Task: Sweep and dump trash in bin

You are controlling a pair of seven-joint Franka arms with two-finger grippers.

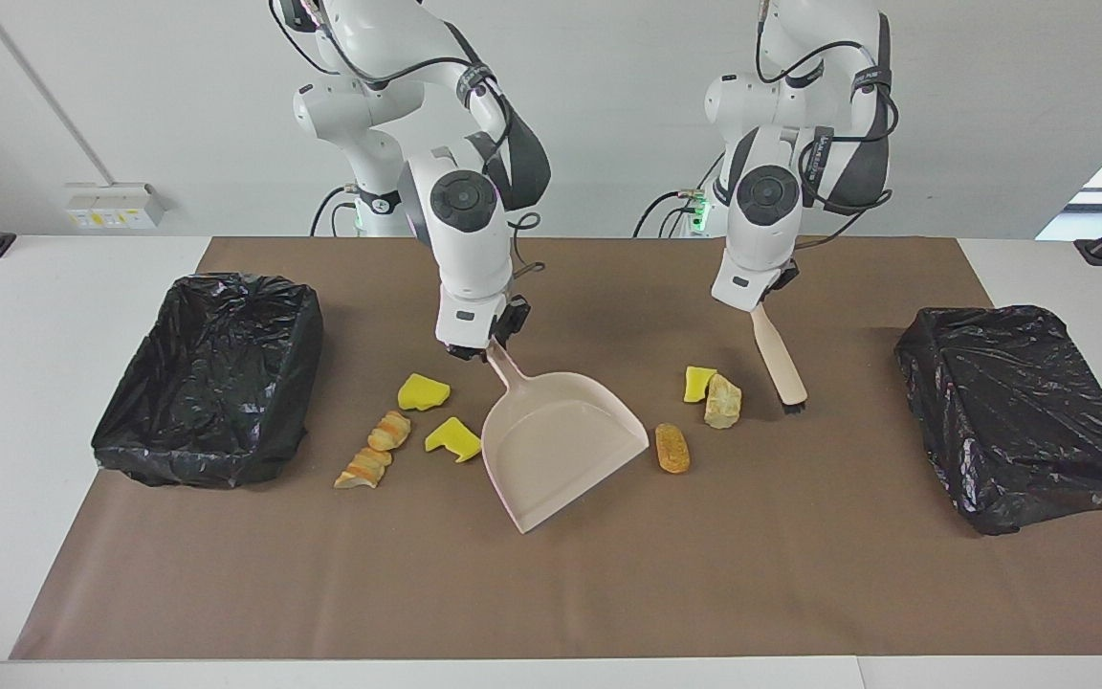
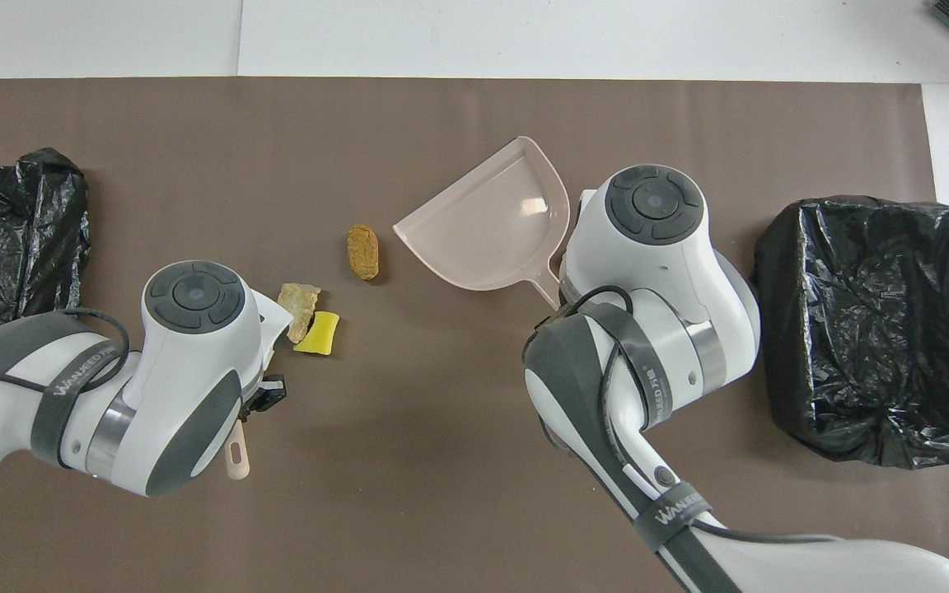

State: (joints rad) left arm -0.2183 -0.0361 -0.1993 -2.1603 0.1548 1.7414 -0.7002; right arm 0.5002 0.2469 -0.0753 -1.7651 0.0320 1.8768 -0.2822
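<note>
Beige dustpan (image 1: 561, 448) is held mid-surface above the brown mat (image 1: 800, 574), tilted, w/ its open edge angled toward the left arm's end. Right end effector (image 1: 479, 346) is clenched on the dustpan handle, up at the end nearer the robots. Left end effector (image 1: 763, 304) is clenched on the brush (image 1: 781, 366) handle; brush slants down w/ its dark bristle tip above the mat, just beside the tan chunk (image 1: 721, 402).

Trash, 7 scraps, all on the mat, none in the pan:
- Toward the left arm's end: yellow sponge bit (image 1: 698, 383) touching the tan chunk, and an orange bread piece (image 1: 672, 448) a bit farther from the robots, near the pan's edge.
- Toward the right arm's end: yellow sponge chunk (image 1: 423, 392), another yellow sponge piece (image 1: 455, 439) just beside the pan's wall, plus 2 tan/orange pastry pieces (image 1: 388, 432) and (image 1: 363, 469) lying in a line.

Black-lined bin (image 1: 211, 378) stands at the right arm's end; second black-lined bin (image 1: 1024, 416) at the left arm's end. In the overhead view the right arm covers the 4 scraps on its side.
</note>
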